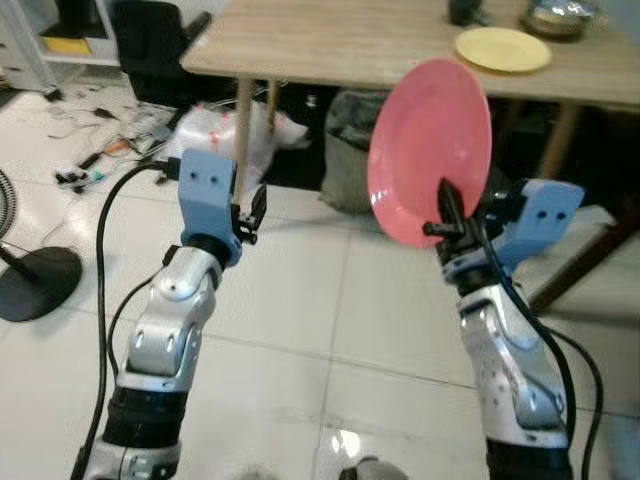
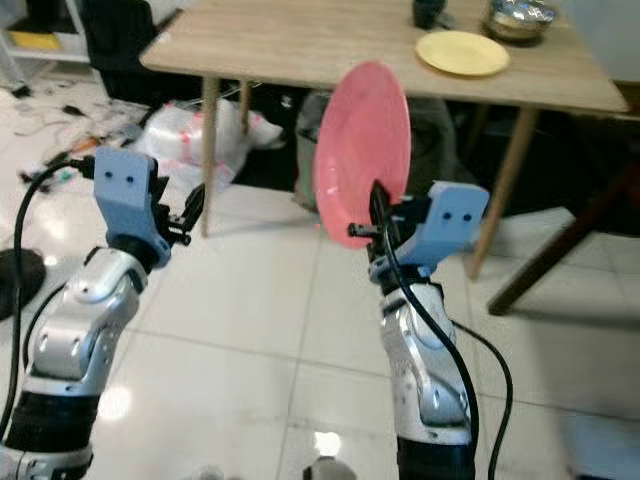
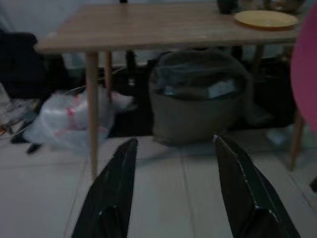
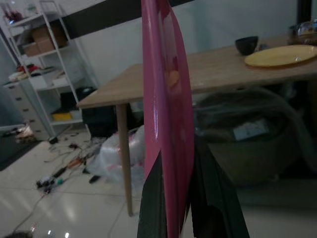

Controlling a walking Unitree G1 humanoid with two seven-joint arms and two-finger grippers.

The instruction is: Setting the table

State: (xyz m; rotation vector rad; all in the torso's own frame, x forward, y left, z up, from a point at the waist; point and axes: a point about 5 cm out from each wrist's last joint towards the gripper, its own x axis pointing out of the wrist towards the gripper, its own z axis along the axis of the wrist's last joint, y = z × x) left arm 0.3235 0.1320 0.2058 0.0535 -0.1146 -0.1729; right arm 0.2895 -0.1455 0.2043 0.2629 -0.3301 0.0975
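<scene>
Over on the left, the left gripper (image 3: 176, 188) hovers above the tiled floor (image 1: 300, 300), jaws spread and carrying nothing, aimed at the grey bin (image 3: 198, 94) tucked under the wooden surface (image 1: 340, 40). A white plastic bag (image 1: 225, 135) and loose cables (image 1: 100, 150) litter the floor by the near table leg (image 1: 241, 125). Moving right, here's the action: the right gripper (image 1: 447, 215) has its jaws pinching the lower rim of the pink plate (image 1: 430, 150), which stands almost on edge, held up in the air short of the surface and reaching above its top. Further right, up on the surface, a yellow plate (image 1: 503, 48) is already laid, with a dark cup (image 4: 246, 44) and a metal bowl (image 2: 518, 17) just behind it. The risk, as I judge it: that thin edge grip could let the plate swivel or slip, and raising it carelessly could knock its rim against the surface's front edge
</scene>
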